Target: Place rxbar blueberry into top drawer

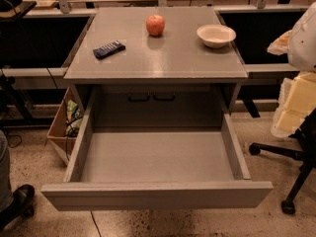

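The rxbar blueberry [109, 49], a small flat dark blue bar, lies on the left part of the grey cabinet's flat top [158, 63]. The top drawer [157, 194] is pulled fully out towards me, and its grey inside is bare. A white rounded part of my arm [302, 33] shows at the right edge, level with the cabinet top and well to the right of the bar. My gripper is in view below it.
A red apple [155, 24] and a pale bowl [216, 35] stand at the back of the cabinet top. A black office chair base [291, 181] is on the floor at the right. A wooden box [64, 127] sits left of the cabinet, and a shoe [17, 199] is at bottom left.
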`<state>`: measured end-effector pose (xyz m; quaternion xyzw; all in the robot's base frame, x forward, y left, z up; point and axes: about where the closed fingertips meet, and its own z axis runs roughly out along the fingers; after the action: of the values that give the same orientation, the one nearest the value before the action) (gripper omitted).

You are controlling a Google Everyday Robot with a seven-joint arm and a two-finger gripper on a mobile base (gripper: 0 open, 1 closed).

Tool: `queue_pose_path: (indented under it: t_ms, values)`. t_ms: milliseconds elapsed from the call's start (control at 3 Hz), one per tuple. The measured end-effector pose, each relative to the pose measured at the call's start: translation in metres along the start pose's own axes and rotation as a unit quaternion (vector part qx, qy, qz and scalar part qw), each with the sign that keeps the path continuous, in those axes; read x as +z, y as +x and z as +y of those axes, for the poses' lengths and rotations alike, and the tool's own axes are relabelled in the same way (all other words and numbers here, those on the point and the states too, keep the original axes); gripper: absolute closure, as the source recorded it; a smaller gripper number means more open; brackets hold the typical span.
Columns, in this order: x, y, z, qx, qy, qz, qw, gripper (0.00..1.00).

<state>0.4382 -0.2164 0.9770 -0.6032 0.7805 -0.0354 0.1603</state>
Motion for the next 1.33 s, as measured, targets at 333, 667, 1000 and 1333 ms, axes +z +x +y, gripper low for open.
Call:
queue_pose_path:
  t_ms: [333, 667, 1000, 1333]
  values:
    - [0.0, 0.0, 0.0, 0.0, 0.0, 0.0, 1.0, 0.0]
    - [0.006, -0.01, -0.007, -0.004, 0.003, -0.013, 0.9999, 0.0]
    - [0.033, -0.041, -0.03, -0.013, 0.003, -0.051, 0.9986, 0.0]
    - [0.08, -0.1, -0.082, -0.024, 0.009, -0.109, 0.9937, 0.0]
